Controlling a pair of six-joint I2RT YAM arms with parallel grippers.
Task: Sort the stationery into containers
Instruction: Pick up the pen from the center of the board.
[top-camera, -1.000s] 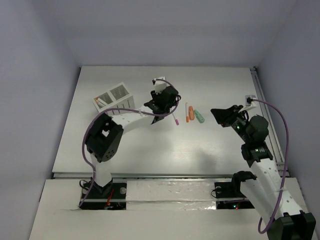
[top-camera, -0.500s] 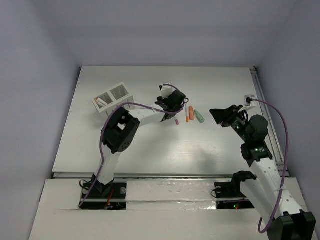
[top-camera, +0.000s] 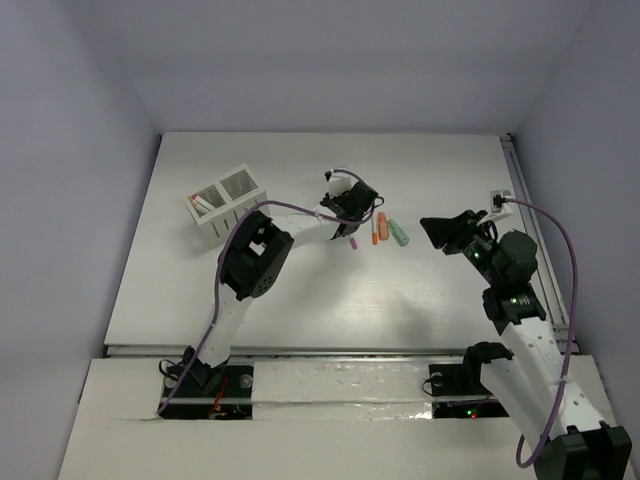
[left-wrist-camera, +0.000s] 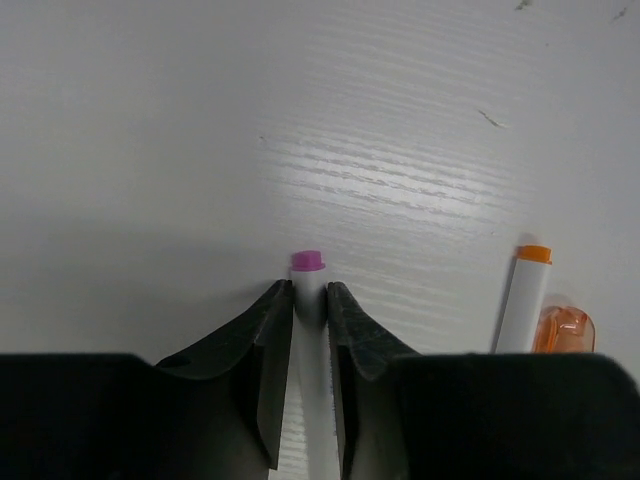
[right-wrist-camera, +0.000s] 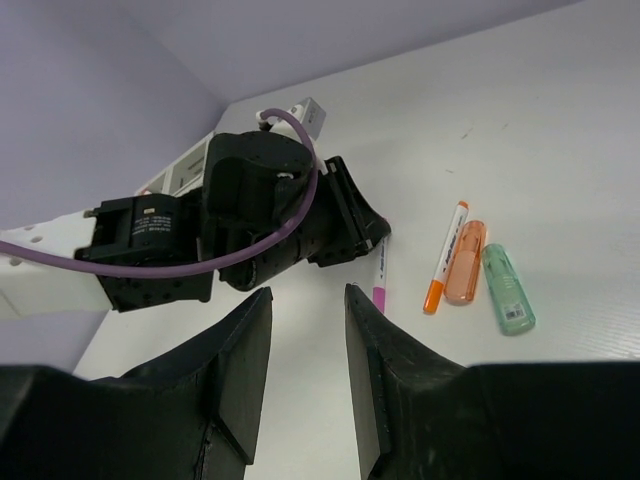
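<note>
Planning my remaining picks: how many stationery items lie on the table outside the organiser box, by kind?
Thin white pens: 2 (magenta-ended pen, in the left gripper; orange-ended pen)
Stubby markers: 2 (orange marker; mint-green marker)
Total: 4

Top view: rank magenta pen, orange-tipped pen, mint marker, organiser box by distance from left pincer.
1. Thin white magenta-ended pen: between the left pincer's fingers.
2. Thin white orange-ended pen: just right.
3. Stubby mint-green marker: further right.
4. White slotted organiser box: far left.
</note>
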